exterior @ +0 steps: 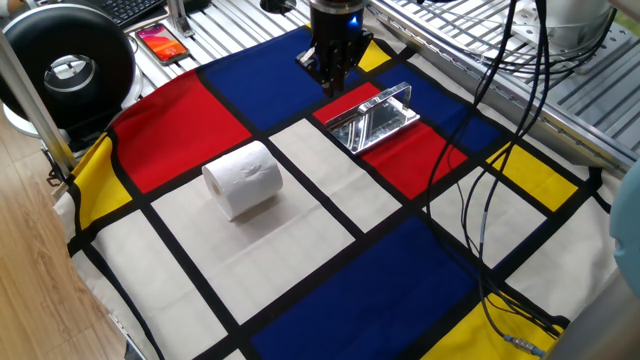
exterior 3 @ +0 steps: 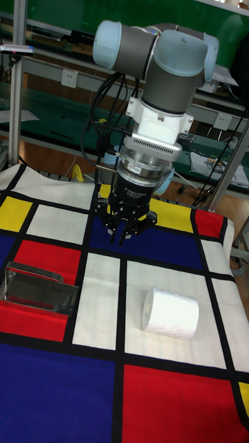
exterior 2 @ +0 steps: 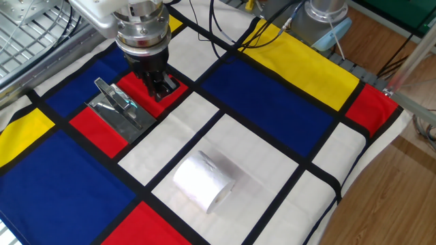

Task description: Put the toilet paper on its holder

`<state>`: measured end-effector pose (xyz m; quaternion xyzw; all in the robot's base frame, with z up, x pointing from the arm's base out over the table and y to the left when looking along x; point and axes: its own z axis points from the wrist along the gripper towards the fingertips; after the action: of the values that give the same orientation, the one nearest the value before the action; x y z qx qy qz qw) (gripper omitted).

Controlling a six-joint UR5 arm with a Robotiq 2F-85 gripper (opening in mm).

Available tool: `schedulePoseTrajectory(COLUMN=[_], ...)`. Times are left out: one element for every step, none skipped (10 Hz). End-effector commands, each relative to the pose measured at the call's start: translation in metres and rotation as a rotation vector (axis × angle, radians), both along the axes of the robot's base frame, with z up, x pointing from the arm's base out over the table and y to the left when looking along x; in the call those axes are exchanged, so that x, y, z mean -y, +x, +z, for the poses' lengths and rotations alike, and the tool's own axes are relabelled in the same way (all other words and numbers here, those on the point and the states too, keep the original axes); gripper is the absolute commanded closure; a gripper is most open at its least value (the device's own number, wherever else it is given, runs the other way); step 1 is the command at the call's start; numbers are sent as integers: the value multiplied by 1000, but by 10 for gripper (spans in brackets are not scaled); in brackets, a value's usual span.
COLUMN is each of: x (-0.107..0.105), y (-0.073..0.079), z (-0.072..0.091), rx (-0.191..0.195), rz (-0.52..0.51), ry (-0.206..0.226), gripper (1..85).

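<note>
The toilet paper [exterior: 243, 178] [exterior 2: 203, 180] [exterior 3: 171, 313] lies on its side on a white square of the checked cloth, free of the gripper. On a red square stands the chrome holder [exterior: 375, 118] [exterior 2: 121, 105] [exterior 3: 38, 291], its thin bar showing in the other fixed view. My gripper [exterior: 333, 82] [exterior 2: 160, 88] [exterior 3: 124, 240] hangs well above the cloth, well away from the roll. Its fingers are drawn together with nothing between them.
Black cables [exterior: 490, 200] trail across the cloth on the holder's far side. A phone [exterior: 162, 42] and a round black device [exterior: 68, 68] sit off the cloth's corner. The arm's base [exterior 2: 327, 20] stands behind the yellow square. Wooden floor lies beyond the cloth's edge.
</note>
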<state>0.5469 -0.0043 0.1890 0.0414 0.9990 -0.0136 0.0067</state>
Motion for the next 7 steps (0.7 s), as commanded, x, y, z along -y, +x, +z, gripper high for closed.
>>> schedulePoseTrajectory(x=[-4,-4,-2,-3,-5,-5,-7], y=[0,2,3,5,8,9,11], z=[1,3,6,6,7,9,9], rx=[0,-3,-14,-11,-7,-13,-8], rz=[3,7,13,15,8,-1,-8], ry=[16,16,13,16,16,4,4], gripper=[627,627,627,627,627,627,627])
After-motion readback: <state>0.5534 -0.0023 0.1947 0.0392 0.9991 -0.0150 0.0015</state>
